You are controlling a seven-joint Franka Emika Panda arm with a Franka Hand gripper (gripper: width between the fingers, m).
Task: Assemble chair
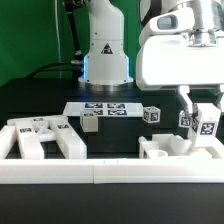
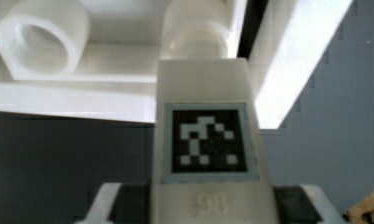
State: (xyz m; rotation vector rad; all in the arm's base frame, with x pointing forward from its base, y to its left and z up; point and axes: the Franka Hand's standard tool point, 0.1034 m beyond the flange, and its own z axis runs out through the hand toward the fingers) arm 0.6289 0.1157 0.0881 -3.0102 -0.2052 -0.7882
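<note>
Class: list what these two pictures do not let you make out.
Exterior view: arm, upper part cut off by the top edge.
Exterior view: marker board tags, too small to read.
Wrist view: where the held post ends, blurred against the white holed part.

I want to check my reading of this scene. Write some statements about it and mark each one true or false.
1. The gripper is closed on a white square post that bears a tag. True.
2. The marker board lies directly under the gripper. False: it lies flat near the middle of the table, to the exterior view's left of the gripper.
3. A white part with a round hole lies close to the square post. True.
4. All the chair pieces are already joined. False: white slab parts lie separate at the exterior view's left, and a small tagged block stands apart from them.
</note>
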